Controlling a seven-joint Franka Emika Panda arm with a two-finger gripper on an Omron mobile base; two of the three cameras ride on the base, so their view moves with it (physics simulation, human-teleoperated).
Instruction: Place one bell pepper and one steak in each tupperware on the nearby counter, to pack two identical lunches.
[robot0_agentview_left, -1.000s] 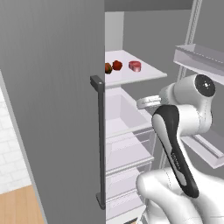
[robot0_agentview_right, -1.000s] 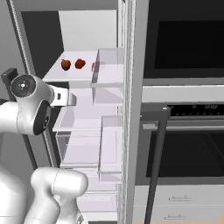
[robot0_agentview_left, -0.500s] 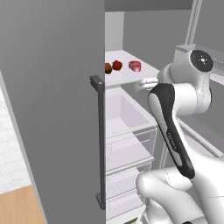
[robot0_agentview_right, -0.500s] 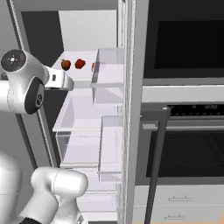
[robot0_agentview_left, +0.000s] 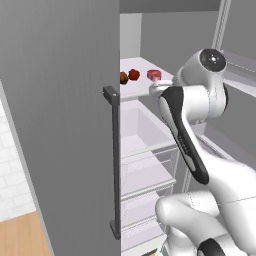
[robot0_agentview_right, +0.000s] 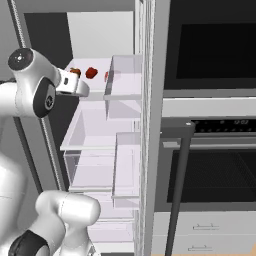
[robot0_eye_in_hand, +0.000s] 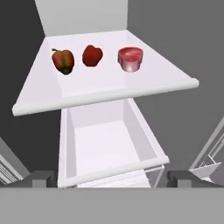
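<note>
- White shelf (robot0_eye_in_hand: 105, 94) inside the open fridge has the food on it, sitting across the upper half of the hand view.
- Three things in a row up there: a brownish-red pepper (robot0_eye_in_hand: 63, 61) at upper left, a bright red pepper (robot0_eye_in_hand: 92, 55) just right of it, and a pink steak (robot0_eye_in_hand: 130, 59) further right, top centre. None of them touch each other.
- Same row shows up small in the left base view, upper middle: dark pepper (robot0_agentview_left: 123, 78), red pepper (robot0_agentview_left: 134, 75), steak (robot0_agentview_left: 154, 75).
- In the right base view they're at upper left, past the arm: dark pepper (robot0_agentview_right: 75, 72) partly behind the wrist, red pepper (robot0_agentview_right: 91, 73), and a bit of the steak (robot0_agentview_right: 107, 76) next to a clear door bin (robot0_agentview_right: 123, 80).
- Gripper (robot0_eye_in_hand: 112, 178) is spread wide with nothing in it; its dark fingertips (robot0_eye_in_hand: 40, 178) sit at the bottom corners of the hand view, well short of the shelf.
- Below the shelf there's an open clear drawer (robot0_eye_in_hand: 70, 144), centre of the hand view.
- Big grey fridge door (robot0_agentview_left: 60, 125) with a dark bar handle (robot0_agentview_left: 115, 160) covers the left of the left base view.
- Black oven (robot0_agentview_right: 210, 165) takes the right side of the right base view, pale drawers under it.
</note>
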